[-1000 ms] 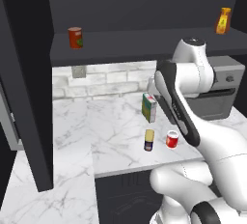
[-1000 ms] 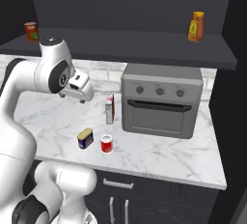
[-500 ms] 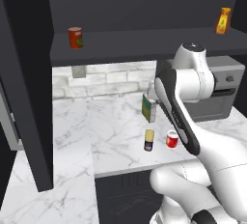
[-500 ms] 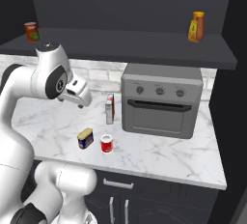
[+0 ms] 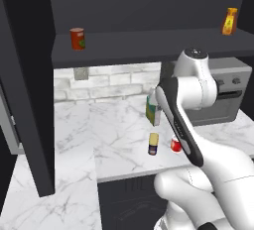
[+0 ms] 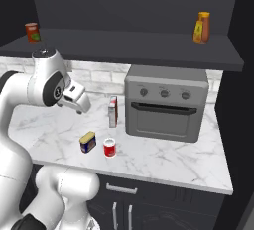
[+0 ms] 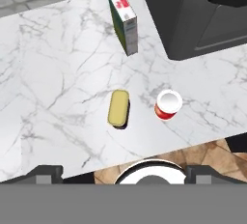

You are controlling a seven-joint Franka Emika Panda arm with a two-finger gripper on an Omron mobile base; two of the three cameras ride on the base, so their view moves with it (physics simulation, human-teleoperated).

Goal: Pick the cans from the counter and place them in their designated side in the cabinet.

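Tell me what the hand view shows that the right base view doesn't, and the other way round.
Only the hand view: the tin's yellow top from straight above, and brown floor past the counter edge.
Only the right base view: the cabinet shelf with an orange-red can and an orange bottle.
Both: the red can, carton, oven and marble counter.

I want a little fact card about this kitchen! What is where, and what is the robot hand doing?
yellow-top tin: on the counter, near its front edge
red can: upright beside the tin, not touching
carton: behind both cans, by the oven
shelf: orange-red can at one end, orange bottle at the other
gripper: above the counter, jaws open, holding nothing
cans put away: none yet
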